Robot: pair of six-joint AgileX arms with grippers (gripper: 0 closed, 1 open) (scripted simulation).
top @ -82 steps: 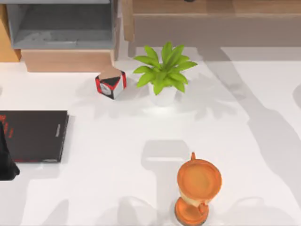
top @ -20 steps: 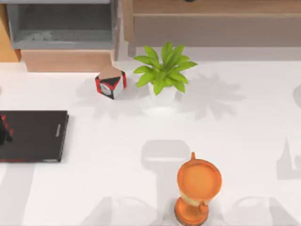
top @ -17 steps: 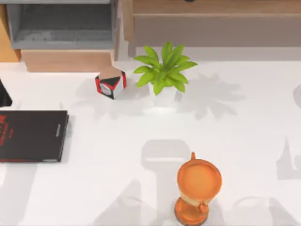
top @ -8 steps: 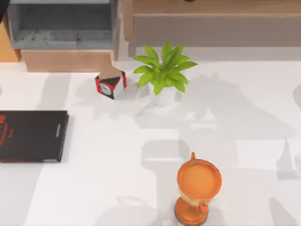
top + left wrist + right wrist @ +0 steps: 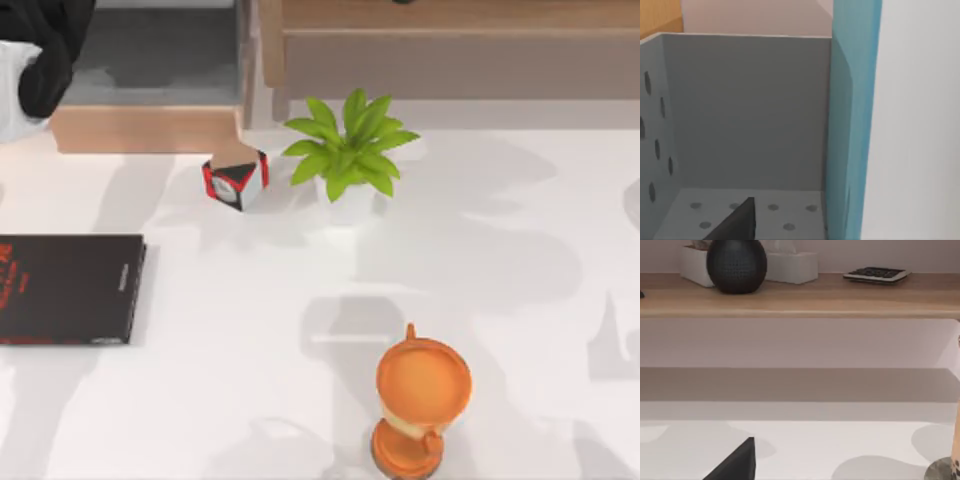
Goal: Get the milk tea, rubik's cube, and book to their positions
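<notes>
My left gripper (image 5: 40, 60) sat at the upper left of the frame, over the grey box (image 5: 150, 60). The book (image 5: 852, 125) stood upright just beside its wall. I could not tell how the fingers stood.

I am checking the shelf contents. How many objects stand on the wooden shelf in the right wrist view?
At least 4: a black round vase near one end, a white box on each side of it, partly behind, and a flat dark calculator farther along. More may be hidden.

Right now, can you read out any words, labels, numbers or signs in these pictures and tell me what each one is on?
Nothing can be read as text.
Thin flat black slab at the table's left edge: red marks and a pale strip, too blurred to read.
Small red, black and white box: pattern, no legible letters.
Dark keypad device on the wooden shelf: keys too small to read.
</notes>
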